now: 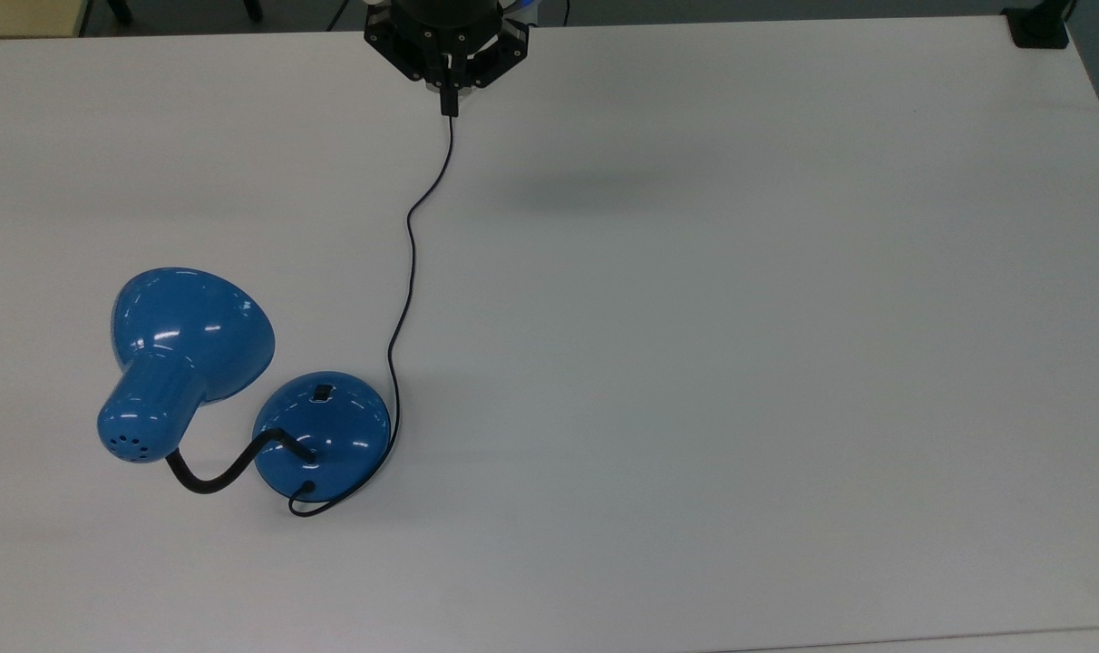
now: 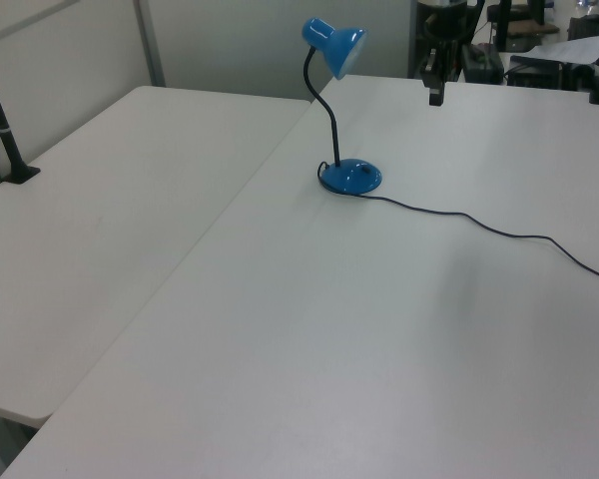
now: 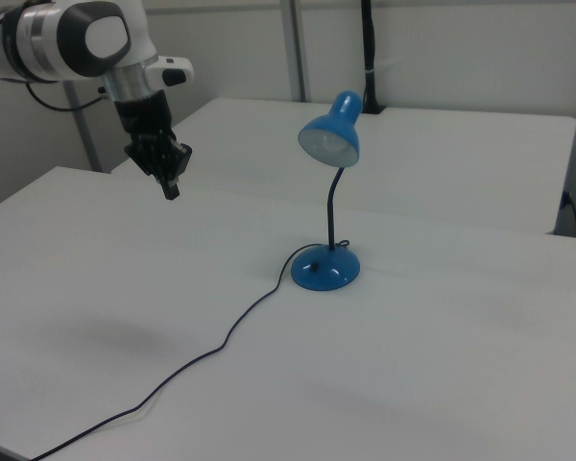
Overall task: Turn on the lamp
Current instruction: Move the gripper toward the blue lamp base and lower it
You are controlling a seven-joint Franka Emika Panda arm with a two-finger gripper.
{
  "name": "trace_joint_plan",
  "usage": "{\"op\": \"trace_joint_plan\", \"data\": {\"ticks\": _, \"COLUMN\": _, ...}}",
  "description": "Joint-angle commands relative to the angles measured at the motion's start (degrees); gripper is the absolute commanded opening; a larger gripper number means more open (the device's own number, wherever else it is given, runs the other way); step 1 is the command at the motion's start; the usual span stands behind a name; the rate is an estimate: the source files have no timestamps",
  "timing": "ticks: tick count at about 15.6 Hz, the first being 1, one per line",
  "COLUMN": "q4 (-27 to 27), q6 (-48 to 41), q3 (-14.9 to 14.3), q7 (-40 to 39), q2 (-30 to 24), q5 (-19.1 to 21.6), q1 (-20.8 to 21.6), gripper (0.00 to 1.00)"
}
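My hand (image 1: pixel 448 102) hung above the worktop (image 1: pixel 740 317), well apart from the lamp (image 1: pixel 323 435).

My fingers were pressed together, pinching nothing. The blue lamp stood upright at the top view's lower left, its small black switch (image 1: pixel 321 393) on the base. Its cord (image 1: pixel 411 236) trailed beneath my hand. I judged that a push off the small switch could slide the lamp, or I might snag the cord.

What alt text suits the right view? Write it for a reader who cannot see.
A blue desk lamp stands unlit on a white table, its black cord trailing toward the right view's lower left. A robot gripper hangs above the table, jaws shut, apart from the lamp.
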Motion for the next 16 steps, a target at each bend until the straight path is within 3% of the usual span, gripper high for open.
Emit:
{"op": "trace_joint_plan", "data": {"ticks": 1, "q4": 0.05, "q6": -1.35, "q3": -0.17, "q7": -1.03, "q2": -0.23, "q5": 0.00, "q1": 0.37, "gripper": 0.00}}
{"op": "trace_joint_plan", "data": {"ticks": 11, "q4": -1.00, "q6": -0.56, "q3": -0.87, "q7": -1.03, "q2": 0.38, "q5": 0.00, "q1": -0.42, "gripper": 0.00}}
{"op": "trace_joint_plan", "data": {"ticks": 16, "q4": -1.44, "q6": 3.56, "q3": -0.96, "q7": -0.42, "q2": 4.06, "q5": -0.09, "q1": -4.28, "gripper": 0.00}}
